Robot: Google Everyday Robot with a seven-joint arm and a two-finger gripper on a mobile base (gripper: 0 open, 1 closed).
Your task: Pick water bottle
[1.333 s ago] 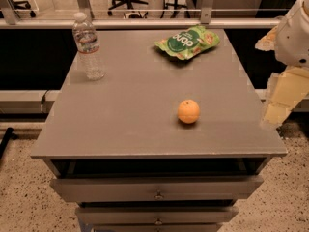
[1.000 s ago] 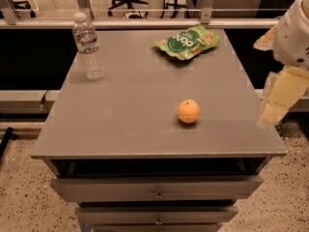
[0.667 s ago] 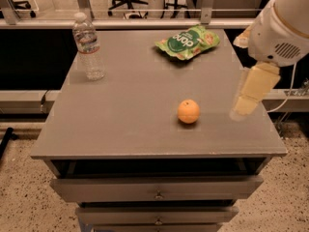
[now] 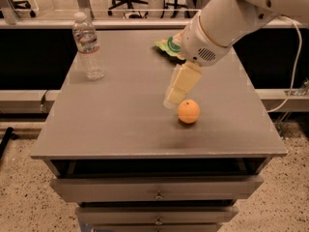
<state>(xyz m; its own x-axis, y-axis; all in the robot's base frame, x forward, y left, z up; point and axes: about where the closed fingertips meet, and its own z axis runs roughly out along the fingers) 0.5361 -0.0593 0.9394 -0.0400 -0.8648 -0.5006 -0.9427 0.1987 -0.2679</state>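
Note:
The water bottle (image 4: 88, 46) stands upright near the far left corner of the grey cabinet top (image 4: 120, 115). It is clear and ribbed, with a white cap and a white label with red marks. My gripper (image 4: 175, 96) hangs from the white arm over the middle of the top, well to the right of the bottle and just left of the orange (image 4: 188, 111). It holds nothing.
A green snack bag (image 4: 170, 46) lies at the back edge, just right of centre, partly hidden behind my arm. The cabinet has drawers (image 4: 157, 190) below the front edge. A railing and office chairs stand behind the cabinet. A white cable (image 4: 292, 62) hangs at the right.
My arm has swung left from the cabinet's right edge to over the middle of the top, near the orange. The bottle, orange and bag have not moved.

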